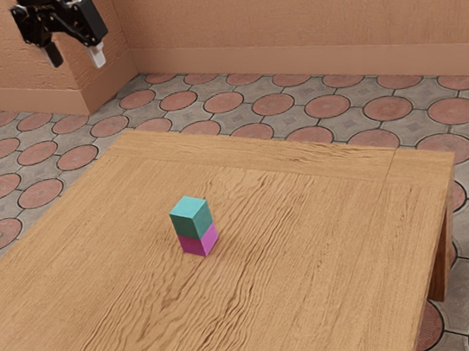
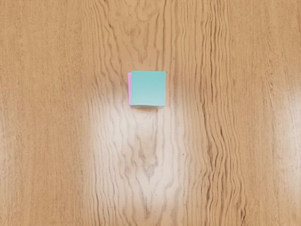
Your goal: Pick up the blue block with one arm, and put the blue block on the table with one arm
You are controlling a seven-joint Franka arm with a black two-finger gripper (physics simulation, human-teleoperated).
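Observation:
High above the table, at the exterior view's upper left, my gripper (image 1: 75,55) hangs open, its two fingertips well apart with nothing between them. The blue block (image 1: 191,217), teal-blue in colour, rests on top of a magenta block (image 1: 199,241), which stands on the wooden table (image 1: 320,286). Seen from above in the wrist view, the blue block (image 2: 148,88) covers most of the magenta block (image 2: 130,88), whose thin edge shows along one side. A wide gap separates my gripper from both blocks.
Bare wood surrounds the two stacked blocks on the tabletop. The table's far edge and a corner are visible, with a tiled floor (image 1: 327,106) beyond. A plain orange-brown wall (image 1: 281,12) stands behind.

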